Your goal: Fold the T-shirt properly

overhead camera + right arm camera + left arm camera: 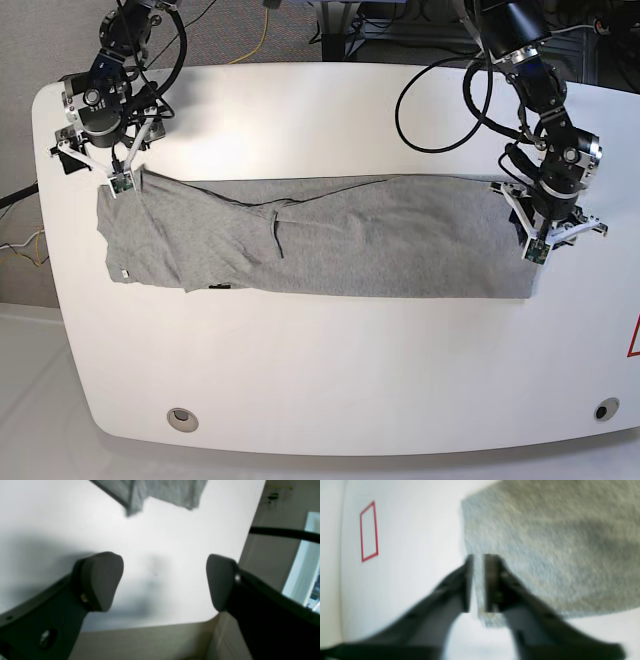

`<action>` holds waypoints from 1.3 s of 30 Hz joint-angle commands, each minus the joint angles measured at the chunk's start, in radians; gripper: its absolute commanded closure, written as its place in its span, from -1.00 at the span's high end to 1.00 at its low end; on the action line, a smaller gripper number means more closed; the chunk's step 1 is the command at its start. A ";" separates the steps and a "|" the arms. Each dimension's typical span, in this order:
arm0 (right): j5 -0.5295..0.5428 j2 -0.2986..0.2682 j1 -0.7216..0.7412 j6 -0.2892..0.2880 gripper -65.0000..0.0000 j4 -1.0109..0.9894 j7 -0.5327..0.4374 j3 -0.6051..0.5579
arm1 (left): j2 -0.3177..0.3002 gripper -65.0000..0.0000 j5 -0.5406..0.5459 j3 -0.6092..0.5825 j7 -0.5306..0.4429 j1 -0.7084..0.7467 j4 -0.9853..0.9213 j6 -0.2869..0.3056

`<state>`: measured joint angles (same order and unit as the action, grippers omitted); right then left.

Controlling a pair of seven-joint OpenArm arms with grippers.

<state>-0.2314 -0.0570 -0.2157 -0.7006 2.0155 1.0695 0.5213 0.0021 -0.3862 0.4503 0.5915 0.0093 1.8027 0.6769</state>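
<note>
One heather-grey T-shirt lies flat between two grippers; the left gripper has its narrowly parted fingers well above the cloth edge, with nothing between them. If it lifts now, the edge may slip free. Farther off, the right gripper gapes wide, empty, the shirt beyond its fingertips.
</note>
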 commanded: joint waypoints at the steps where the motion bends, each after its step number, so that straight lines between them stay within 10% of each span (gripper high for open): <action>1: 0.011 0.001 0.012 0.002 0.60 0.021 -0.021 -0.001 | -0.025 0.03 0.063 -0.008 -0.012 -0.010 0.001 0.004; 6: 0.067 0.021 0.009 0.002 0.57 0.019 -0.029 0.000 | -0.055 0.30 0.181 0.008 0.054 -0.015 -0.057 0.021; 24: 0.746 0.105 0.012 0.098 0.59 0.019 -0.040 0.103 | 0.024 -0.23 0.162 0.170 0.085 -0.016 -0.076 0.021; 36: 0.565 0.123 -0.002 0.072 0.57 0.073 -0.236 -0.056 | -0.010 -0.06 0.475 0.323 0.166 0.009 -0.104 0.021; 39: 0.368 0.117 0.015 0.012 0.54 0.068 -0.285 -0.118 | -0.055 0.19 0.628 0.313 0.200 0.016 -0.175 0.021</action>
<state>0.2127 0.0692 -0.2211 -0.6609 2.0678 0.8112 0.4343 -0.0223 0.1589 0.7765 0.8036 0.0349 1.6581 0.6922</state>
